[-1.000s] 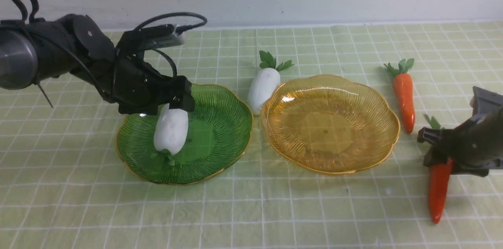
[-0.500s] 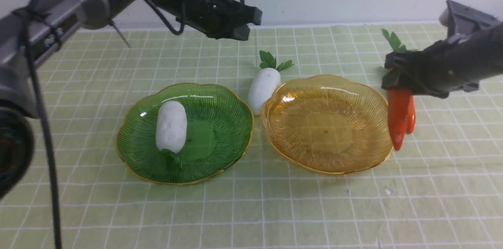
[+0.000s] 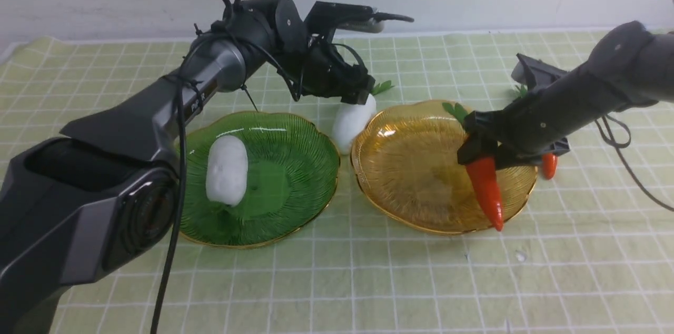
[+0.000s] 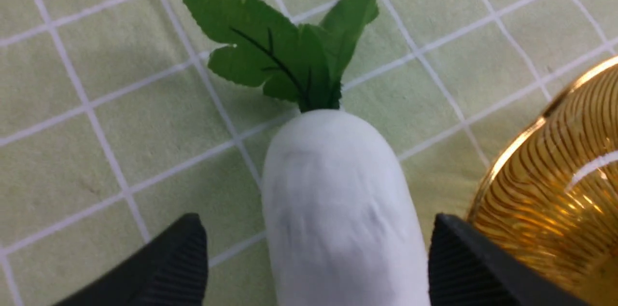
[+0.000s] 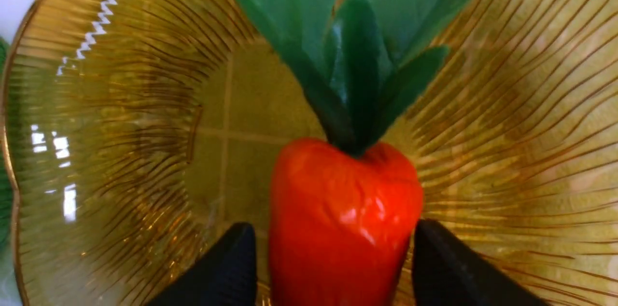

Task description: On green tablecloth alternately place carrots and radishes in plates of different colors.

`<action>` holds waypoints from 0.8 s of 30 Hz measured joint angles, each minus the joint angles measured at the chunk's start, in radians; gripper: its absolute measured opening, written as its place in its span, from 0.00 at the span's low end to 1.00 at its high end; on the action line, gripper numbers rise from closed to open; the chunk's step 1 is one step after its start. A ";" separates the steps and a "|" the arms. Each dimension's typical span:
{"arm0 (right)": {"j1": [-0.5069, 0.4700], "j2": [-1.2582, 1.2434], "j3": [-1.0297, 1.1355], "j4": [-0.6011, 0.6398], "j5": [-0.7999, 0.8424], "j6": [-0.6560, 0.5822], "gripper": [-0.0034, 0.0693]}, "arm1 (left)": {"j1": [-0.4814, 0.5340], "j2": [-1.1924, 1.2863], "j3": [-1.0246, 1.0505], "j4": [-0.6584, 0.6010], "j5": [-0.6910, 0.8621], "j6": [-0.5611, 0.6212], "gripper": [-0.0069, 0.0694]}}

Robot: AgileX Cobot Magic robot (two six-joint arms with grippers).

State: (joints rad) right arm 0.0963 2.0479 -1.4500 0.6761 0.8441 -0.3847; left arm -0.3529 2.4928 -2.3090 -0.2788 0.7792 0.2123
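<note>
**Desk covering:** green tablecloth [image 3: 421, 281], pale with a white grid, slightly wrinkled.

**Green plate** [image 3: 300, 165]: gold rim, on the left arm's side. It holds the first radish [image 3: 227, 169], which lies lengthwise in the plate's left half.

**Amber plate** [image 3: 410, 165]: gold rim, just beside the green plate on its right.

**Second radish** [image 3: 350, 124]: on the cloth at the far end of the gap between the two plates, close against the amber rim, with its leaves pointing away from the robot.

**Left end effector** [image 3: 359, 96]: above the second radish. Its fingers [image 4: 178, 260] are spread apart, one on each side of the white body.

**Right end effector** [image 3: 476, 148]: clamped on the first carrot [image 3: 487, 192] just below the leaves. The carrot hangs tip down over the amber plate's near right rim. Whether the tip touches cannot be told.

**Second carrot** [image 3: 549, 165]: on the cloth beyond the amber plate's right rim, with its tip and some of its leaves showing past the right arm.
</note>
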 joint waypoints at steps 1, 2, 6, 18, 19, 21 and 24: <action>0.000 0.000 -0.001 0.002 0.000 -0.004 0.67 | 0.000 0.004 -0.002 0.002 -0.004 0.000 0.84; 0.000 0.000 -0.001 0.002 0.000 -0.005 0.71 | 0.000 0.008 -0.004 0.002 -0.007 0.000 0.84; 0.000 0.000 -0.007 0.006 0.003 -0.012 0.79 | 0.000 0.026 -0.005 0.005 -0.024 0.000 0.86; 0.000 0.000 -0.109 0.007 0.038 -0.016 0.81 | -0.011 0.048 -0.010 0.004 0.002 0.007 0.62; 0.000 0.000 -0.110 0.007 0.038 -0.016 0.81 | -0.012 0.047 -0.011 0.004 0.004 0.008 0.62; 0.000 0.000 -0.134 -0.001 0.054 -0.016 0.81 | -0.013 0.047 -0.019 0.015 0.009 0.009 0.62; 0.000 0.000 -0.162 -0.031 0.064 -0.016 0.81 | -0.013 0.047 -0.031 0.034 0.032 0.004 0.62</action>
State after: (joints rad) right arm 0.0963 2.0479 -1.6120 0.6455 0.9085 -0.4003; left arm -0.3660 2.5403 -2.3404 -0.2451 0.8112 0.2164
